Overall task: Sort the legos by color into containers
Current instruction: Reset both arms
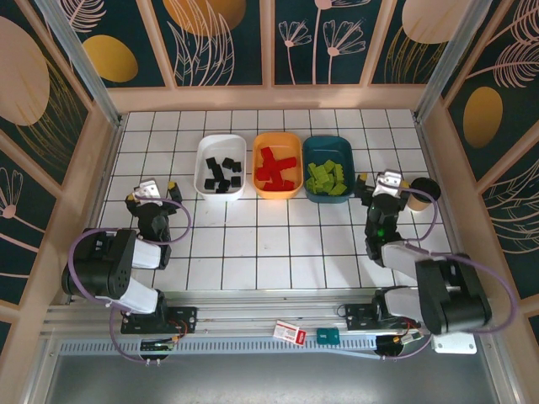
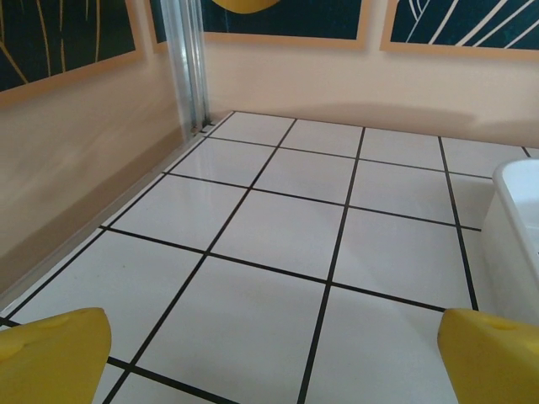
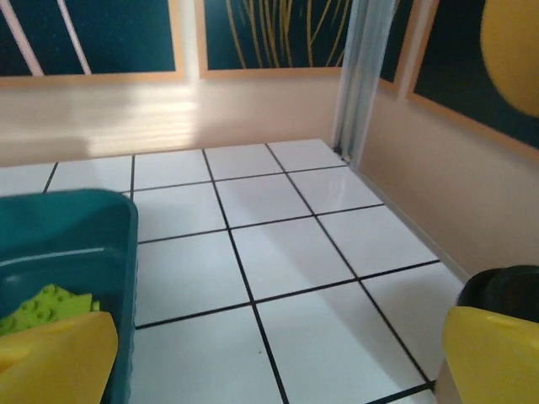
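From above, the sorting looks finished: the black legos [image 1: 222, 173] lie in the white tray [image 1: 203, 172], the red legos [image 1: 276, 168] in the orange tray [image 1: 258, 168], and the green legos [image 1: 328, 178] in the teal tray [image 1: 308, 172]. The three trays stand side by side in a row at the far middle of the counter [image 1: 278, 244], and no loose brick is visible on the tiles, so I judge that nothing is left to move. The left tool [image 1: 152, 189] sits near the white tray and the right tool [image 1: 387, 179] just beside the teal one, next to a black-lidded cup [image 1: 424, 189]. Both are wide open and empty. The counter is white tile with dark grout, boxed in by peach walls [image 1: 278, 97] with dark botanical panels. In the left wrist view, yellow fingertips [image 2: 50, 353] stand far apart over bare tile, with the white tray's wall at the right edge. In the right wrist view, the fingers [image 3: 493, 353] are likewise spread, with green legos in the teal tray on the left and the cup's lid low on the right.
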`<state>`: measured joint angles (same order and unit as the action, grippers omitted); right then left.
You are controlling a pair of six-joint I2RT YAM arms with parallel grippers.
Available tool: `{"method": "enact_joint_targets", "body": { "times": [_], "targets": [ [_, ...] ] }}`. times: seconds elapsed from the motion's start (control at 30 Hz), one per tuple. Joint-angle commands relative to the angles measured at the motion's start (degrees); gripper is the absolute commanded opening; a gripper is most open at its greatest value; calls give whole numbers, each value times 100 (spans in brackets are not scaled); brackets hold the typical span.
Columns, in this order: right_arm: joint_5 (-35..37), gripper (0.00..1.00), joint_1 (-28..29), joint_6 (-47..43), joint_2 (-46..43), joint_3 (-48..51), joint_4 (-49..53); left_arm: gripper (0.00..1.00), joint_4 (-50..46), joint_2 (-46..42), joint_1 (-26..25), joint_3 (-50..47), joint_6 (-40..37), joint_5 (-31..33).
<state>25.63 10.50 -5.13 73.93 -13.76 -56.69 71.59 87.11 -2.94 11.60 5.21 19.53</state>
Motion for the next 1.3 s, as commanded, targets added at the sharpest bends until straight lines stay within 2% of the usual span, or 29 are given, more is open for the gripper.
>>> {"method": "enact_joint_targets", "body": {
  "times": [0.0,0.07,0.1,0.13,0.2,0.27,0.33,0.37,0.43,1.27],
  "targets": [
    [-717,99,-193,-66,616,296,-1674,99,346,-10,37,79,133,58],
    [-1216,99,-374,-32,1087,445,-2298,99,346,-9,38,81,128,60],
    [-1110,99,-407,-7,1325,558,-2806,99,338,-9,39,79,126,61],
    [-1125,99,-498,135,1273,600,-2778,99,338,-6,37,81,128,60],
    [-1627,99,-768,368,1332,595,-2696,99,338,-10,35,78,129,60],
    [-1515,99,-837,415,1788,582,-3221,99,339,-10,34,82,129,53],
    [-1735,99,-886,498,1554,468,-2534,99,340,-15,43,80,129,59],
    [-1728,99,-877,446,1664,428,-2682,99,346,-9,42,80,129,64],
    [-1419,99,-888,595,1626,334,-2433,99,342,-6,39,80,133,62],
    [-1389,99,-978,710,1629,306,-2404,99,320,-7,41,97,129,58]
  ]
}}
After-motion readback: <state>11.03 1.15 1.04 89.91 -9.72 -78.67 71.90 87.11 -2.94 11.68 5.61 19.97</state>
